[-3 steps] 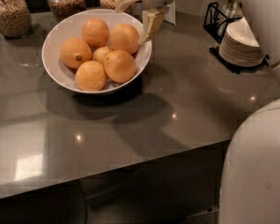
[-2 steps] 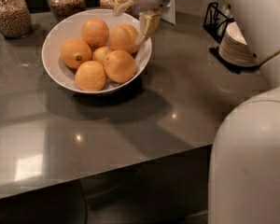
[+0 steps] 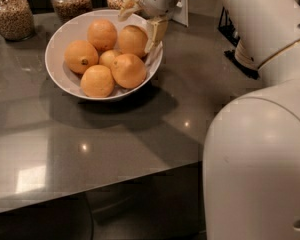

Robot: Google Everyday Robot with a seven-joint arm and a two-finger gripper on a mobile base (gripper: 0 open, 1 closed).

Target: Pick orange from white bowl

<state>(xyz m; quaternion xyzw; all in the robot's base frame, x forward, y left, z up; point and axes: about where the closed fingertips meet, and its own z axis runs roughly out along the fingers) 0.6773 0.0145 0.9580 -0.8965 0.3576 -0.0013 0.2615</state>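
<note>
The orange [image 3: 132, 41] lies at 2 o'clock inside the white bowl [image 3: 57, 44], against the rim and resting on its neighbours; 5 other oranges share the bowl, 1 of them with a dark stem dot [image 3: 81, 57]. Its long axis, as far as we can judge, runs near 12 to 6. The gripper [image 3: 141, 20] hangs at about 1 o'clock from the fruit, just above it, jaws spread wide and holding nothing. 1 finger [image 3: 156, 30] reaches down beside the orange's 3 o'clock flank, touching it or nearly so; the other [image 3: 126, 10] stands clear beyond its 11 o'clock shoulder. We judge that the coming move turns on this straddle: the fruit sits toward 7 o'clock of the jaw gap, not yet centred.

Against the frame 0.7 s ago, the lower finger sits lower and closer to the orange, and the arm [image 3: 260, 19] fills more of the 3 to 5 o'clock field. The oranges keep their arrangement on the grey counter [image 3: 115, 139], with 3 jars [image 3: 70, 1] behind at 12 o'clock.
</note>
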